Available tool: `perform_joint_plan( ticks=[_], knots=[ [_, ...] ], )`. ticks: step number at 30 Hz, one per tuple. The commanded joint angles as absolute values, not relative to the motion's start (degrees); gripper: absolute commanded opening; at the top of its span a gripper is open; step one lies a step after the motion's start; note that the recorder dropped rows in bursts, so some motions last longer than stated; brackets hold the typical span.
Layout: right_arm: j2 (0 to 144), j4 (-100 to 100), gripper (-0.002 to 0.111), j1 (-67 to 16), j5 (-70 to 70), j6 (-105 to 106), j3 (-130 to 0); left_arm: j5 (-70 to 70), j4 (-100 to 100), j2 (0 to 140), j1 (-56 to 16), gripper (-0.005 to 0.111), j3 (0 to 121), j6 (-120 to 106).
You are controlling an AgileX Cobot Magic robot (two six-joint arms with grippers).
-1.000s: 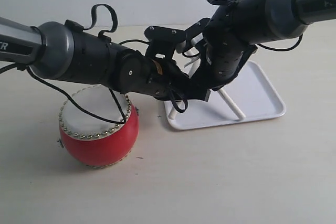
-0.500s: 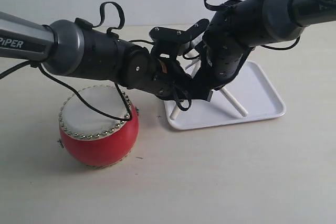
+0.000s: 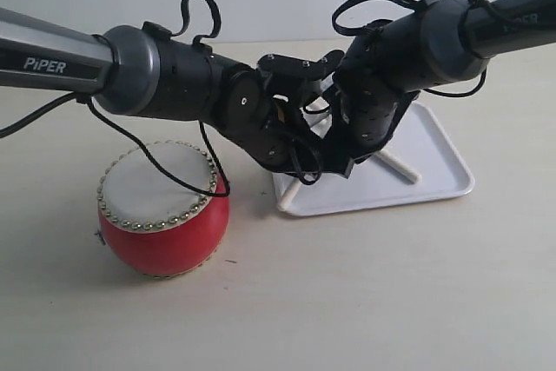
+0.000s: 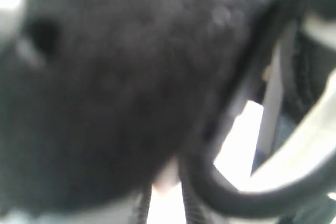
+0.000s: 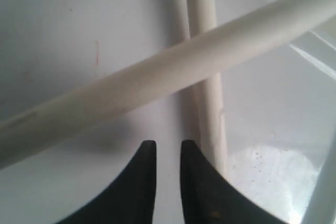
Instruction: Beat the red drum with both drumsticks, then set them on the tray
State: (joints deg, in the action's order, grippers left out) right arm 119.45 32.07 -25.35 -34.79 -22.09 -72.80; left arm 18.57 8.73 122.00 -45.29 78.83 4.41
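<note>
1. While both black arms meet over the left end of the tray (image 3: 434, 149), the drum (image 3: 165, 236) stands well apart from them, to the near left on the matt beige table (image 3: 365, 301).
2. Its body is barrel-shaped and glossy red, with a flat off-white skin (image 3: 152, 187) on top, ringed by small gold studs (image 3: 139, 224).
3. That tray is flat white plastic, rectangular, with rounded corners and a low raised rim.
4. In the right wrist view, two smooth, pale, round sticks (image 5: 157, 80) cross over the tray floor, one slanting across the other; whether they touch I cannot tell.
5. Right gripper (image 5: 169, 144): its black tapered tips stand a slim gap apart with nothing between them, and the sticks lie just beyond.
6. Left gripper: I cannot tell how it stands, since its wrist view is a dark blur and the wrists hide it in the exterior view.
7. From outside, two sticks show on the tray, one just right of the wrists, the other below-left of them.
</note>
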Motion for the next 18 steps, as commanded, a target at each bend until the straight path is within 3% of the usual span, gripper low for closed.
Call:
perform_joint_plan(
  ticks=[1,7,18],
  knots=[
    [119.7,30.1,0.02,-25.9,-32.8,-21.9,-72.9,15.7,9.4,122.3,-45.6,0.015,81.5,4.5],
    [119.5,30.3,0.02,-25.9,-34.1,-21.9,-72.9,15.4,9.4,122.5,-45.6,0.046,82.1,4.5],
    [108.7,29.1,0.019,-25.9,-40.9,-20.5,-72.9,16.6,9.2,116.3,-45.6,0.048,82.1,4.4]
  ],
)
